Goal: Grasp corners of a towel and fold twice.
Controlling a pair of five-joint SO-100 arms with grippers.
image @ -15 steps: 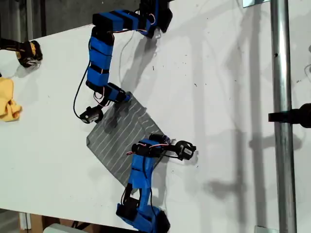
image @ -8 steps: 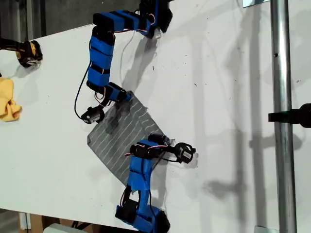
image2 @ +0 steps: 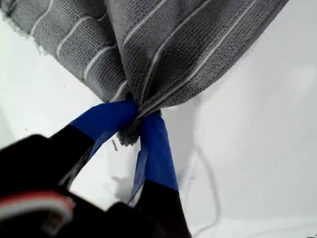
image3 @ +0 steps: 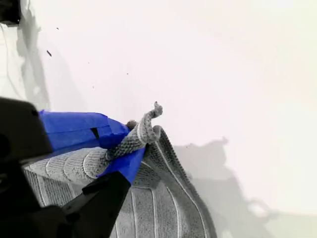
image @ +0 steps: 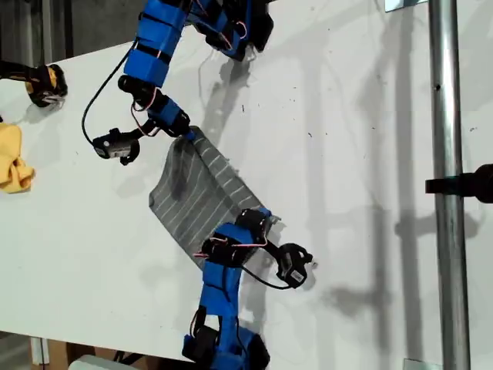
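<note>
The towel [image: 202, 196], grey with thin white stripes, lies partly on the white table in the middle of the exterior view. Its upper corner is lifted off the table. My first gripper [image: 186, 135] is shut on that corner, and the cloth [image2: 173, 44] fans out beyond the blue-taped jaws [image2: 134, 111]. My second gripper [image: 264, 221] reaches over the towel from the exterior view's bottom. It is shut on the right-hand corner [image3: 147, 125], which is twisted into a roll between its blue fingers [image3: 130, 141], with the rest of the towel [image3: 158, 203] under it.
A yellow cloth [image: 14, 166] lies at the exterior view's left edge, with a black and yellow object [image: 42, 83] above it. A metal pole [image: 447, 185] with a black clamp [image: 466, 183] runs down the exterior view's right. The table's front edge [image: 115, 345] crosses the bottom.
The first arm has swung up and toward the exterior view's upper left with its corner, raising that part of the towel. The second gripper has kept its corner and barely shifted.
</note>
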